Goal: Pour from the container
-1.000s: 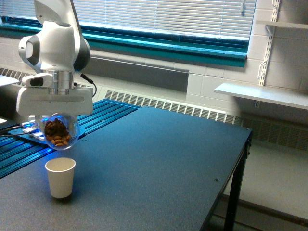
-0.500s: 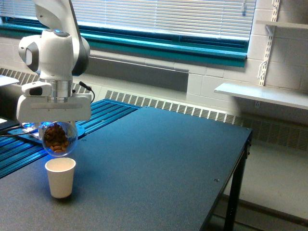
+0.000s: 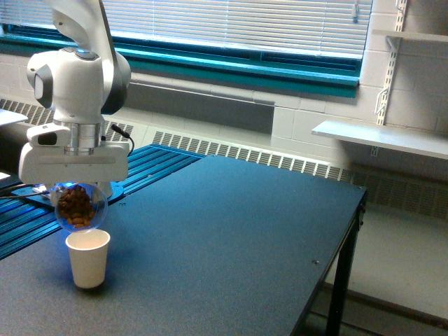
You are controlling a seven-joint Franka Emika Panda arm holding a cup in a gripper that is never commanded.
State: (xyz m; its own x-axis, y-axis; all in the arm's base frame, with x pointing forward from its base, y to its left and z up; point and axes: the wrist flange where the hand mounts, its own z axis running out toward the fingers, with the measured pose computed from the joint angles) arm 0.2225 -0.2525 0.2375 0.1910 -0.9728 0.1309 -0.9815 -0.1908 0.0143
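Far left of the exterior view, the gripper (image 3: 75,183) hangs low over the bench (image 3: 231,231), its fingers clamped on the container (image 3: 80,206), a clear round cup with brown nut-like bits showing through. That cup sits in the air just above the white paper cup (image 3: 88,258), a sliver of gap between them, and it looks lined up over the open mouth so anything tipped out should drop straight in. No bits in the air, so I'd judge the pour not yet begun. Rightward, the dark bench runs bare to its far edge, leaving room for stray nuts to scatter if the tilt comes fast. A shelf (image 3: 381,138) juts from the wall far right.
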